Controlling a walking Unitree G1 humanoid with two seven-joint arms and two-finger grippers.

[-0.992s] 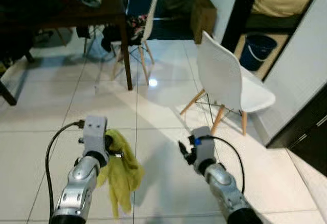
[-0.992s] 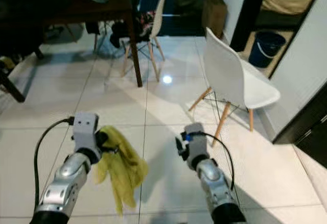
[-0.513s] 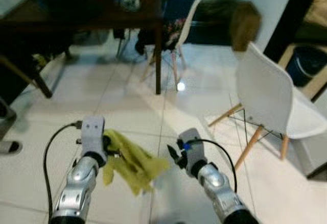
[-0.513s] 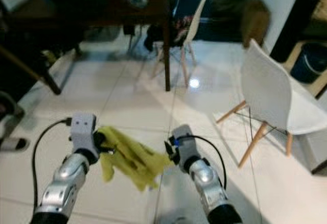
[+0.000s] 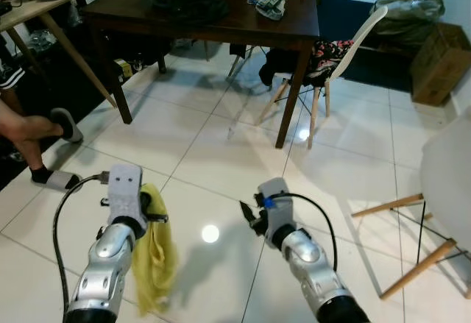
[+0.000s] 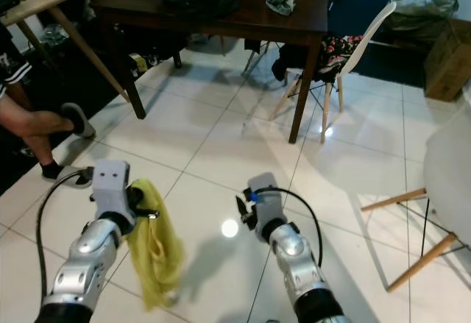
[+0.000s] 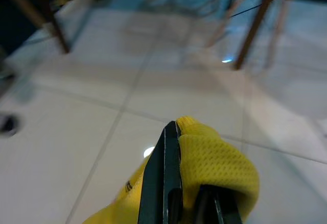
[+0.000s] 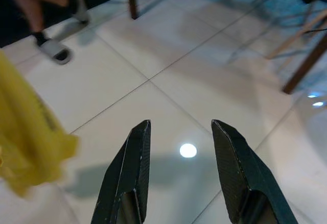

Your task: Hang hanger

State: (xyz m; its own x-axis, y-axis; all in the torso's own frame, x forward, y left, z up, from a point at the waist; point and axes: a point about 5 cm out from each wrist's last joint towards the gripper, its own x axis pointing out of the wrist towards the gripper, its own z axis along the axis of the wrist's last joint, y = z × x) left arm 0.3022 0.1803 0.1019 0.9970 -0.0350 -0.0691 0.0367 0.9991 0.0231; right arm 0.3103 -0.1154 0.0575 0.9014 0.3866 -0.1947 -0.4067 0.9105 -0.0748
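Carrying step: left end effector (image 5: 152, 209) clamped on yellow garment (image 5: 154, 260), right end effector (image 8: 179, 170) spread wide, empty. Next: locating somewhere to hang it.

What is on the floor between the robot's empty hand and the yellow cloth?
Nothing but bare white floor tiles and a bright light reflection lies between the open right gripper and the yellow mesh cloth, as both eye views show.

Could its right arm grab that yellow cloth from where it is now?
Probably yes. The right gripper is open and holds nothing, and the yellow cloth hangs close beside it from the left gripper, with only bare floor between them.
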